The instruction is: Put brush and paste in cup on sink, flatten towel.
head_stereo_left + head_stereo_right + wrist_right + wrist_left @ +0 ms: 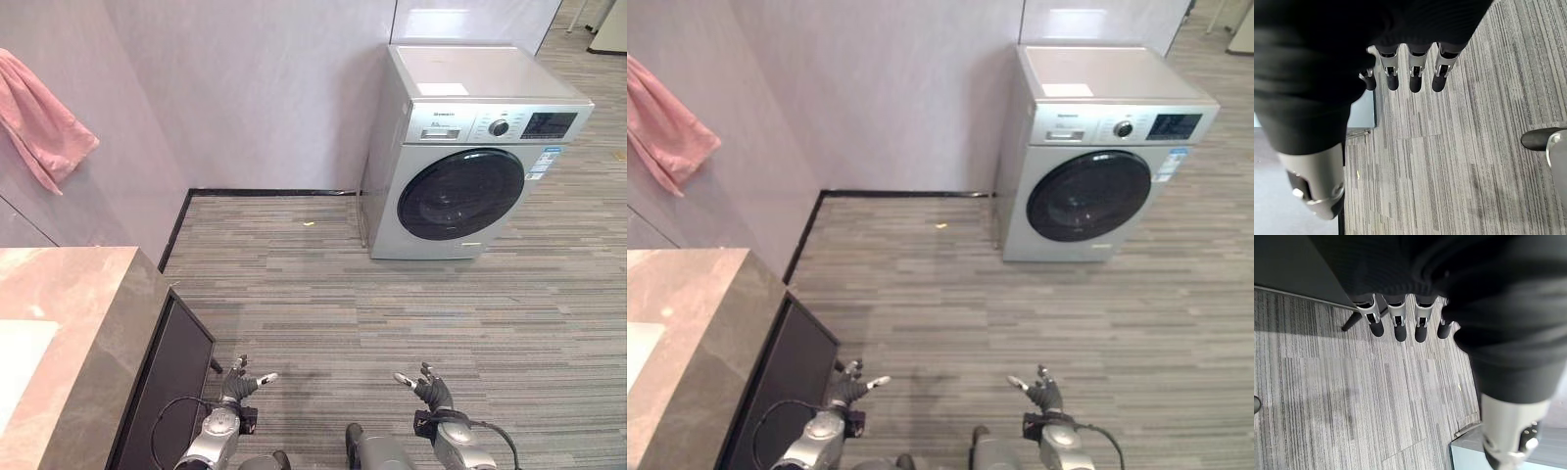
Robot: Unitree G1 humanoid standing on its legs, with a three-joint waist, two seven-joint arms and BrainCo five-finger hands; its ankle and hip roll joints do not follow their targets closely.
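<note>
A pink towel [41, 125] hangs crumpled on the wall at the far left. The marble sink counter [73, 323] fills the lower left corner, with a pale basin edge [18, 367] at its left. My left hand [238, 385] hangs low beside the counter's dark cabinet, open and holding nothing. My right hand [428, 388] hangs low at the lower right, also open with nothing in it. In the left wrist view my fingers [1397, 323] point straight over the carpet; in the right wrist view the fingers [1413, 73] do the same.
A silver front-loading washing machine [470, 147] stands against the back wall at the right. The dark cabinet side [167, 382] drops below the counter. Grey striped carpet [323, 294] runs between cabinet and machine.
</note>
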